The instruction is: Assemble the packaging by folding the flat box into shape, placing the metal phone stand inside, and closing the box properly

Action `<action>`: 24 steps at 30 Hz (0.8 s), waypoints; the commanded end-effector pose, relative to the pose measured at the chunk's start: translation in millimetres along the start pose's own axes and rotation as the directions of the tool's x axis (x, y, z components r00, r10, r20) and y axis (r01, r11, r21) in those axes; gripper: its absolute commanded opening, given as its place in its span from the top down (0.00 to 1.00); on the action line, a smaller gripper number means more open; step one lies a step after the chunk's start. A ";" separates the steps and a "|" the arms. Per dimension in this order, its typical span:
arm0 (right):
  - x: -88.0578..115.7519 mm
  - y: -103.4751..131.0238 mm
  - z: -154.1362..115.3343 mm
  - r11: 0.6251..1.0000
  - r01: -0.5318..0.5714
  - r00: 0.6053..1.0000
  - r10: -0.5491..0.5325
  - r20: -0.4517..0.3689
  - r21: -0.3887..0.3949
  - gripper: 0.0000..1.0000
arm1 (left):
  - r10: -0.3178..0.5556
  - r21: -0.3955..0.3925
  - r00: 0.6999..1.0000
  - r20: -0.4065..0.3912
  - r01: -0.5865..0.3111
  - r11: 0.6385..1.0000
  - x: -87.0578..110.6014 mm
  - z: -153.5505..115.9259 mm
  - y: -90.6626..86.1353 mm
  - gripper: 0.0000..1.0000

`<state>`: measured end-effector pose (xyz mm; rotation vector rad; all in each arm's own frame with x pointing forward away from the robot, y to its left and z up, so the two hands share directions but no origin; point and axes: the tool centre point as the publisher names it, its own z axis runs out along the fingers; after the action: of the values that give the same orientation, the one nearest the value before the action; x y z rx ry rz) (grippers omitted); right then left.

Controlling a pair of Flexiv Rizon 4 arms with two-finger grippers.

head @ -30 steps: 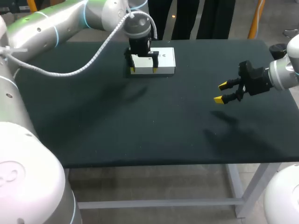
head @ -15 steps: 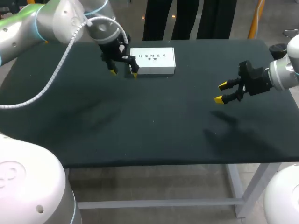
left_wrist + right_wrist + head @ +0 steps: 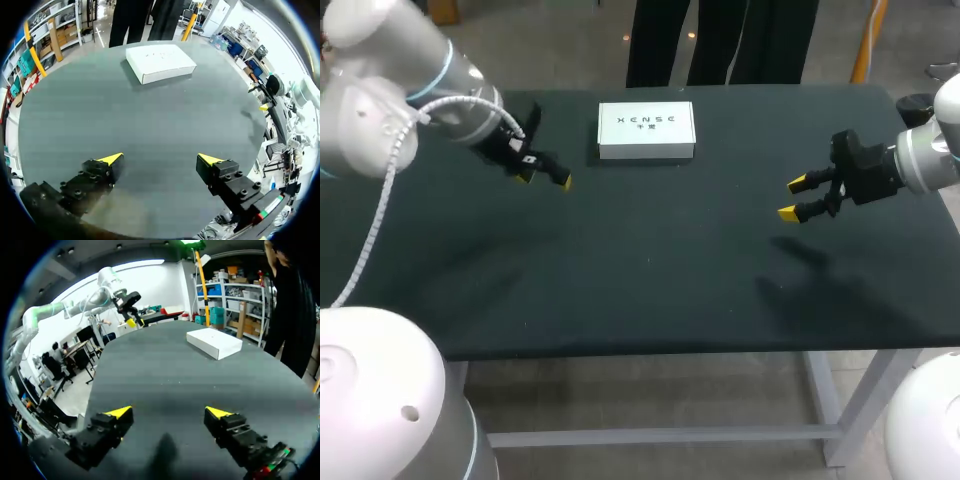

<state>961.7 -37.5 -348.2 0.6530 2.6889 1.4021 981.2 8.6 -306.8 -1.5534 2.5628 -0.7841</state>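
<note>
We see the white box (image 3: pixel 646 130) lying flat on the black table (image 3: pixel 650 280), at the far side near the middle. Its broad printed face is up and its flaps look shut, and nothing touches it.

Our left gripper (image 3: pixel 544 181) hangs over the table to the left of the box and a little nearer to us, apart from it. Its two yellow-tipped fingers stand spread with only bare tabletop between them — it grips nothing. In the left wrist view the box sits ahead of these fingers, in line with the gap between them, with dark cloth in between.

Our right gripper (image 3: pixel 792 198) is over the right part of the table, well apart from the box, pointing left. Its jaws are also spread wide and empty. In the right wrist view the box lies well ahead of the fingers, toward the far edge — and the left arm shows farther off across the table.
</note>
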 end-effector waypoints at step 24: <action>-0.6 -0.9 -1.6 1.000 0.001 1.000 -0.001 -0.006 -0.004 0.00 | 0.108 0.537 0.994 -0.016 -0.083 0.839 -32.3 -35.9 58.2 0.00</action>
<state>961.6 -37.5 -348.2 0.6530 2.6889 1.4022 943.6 68.5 -307.1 -1.2691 2.2414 -1.2834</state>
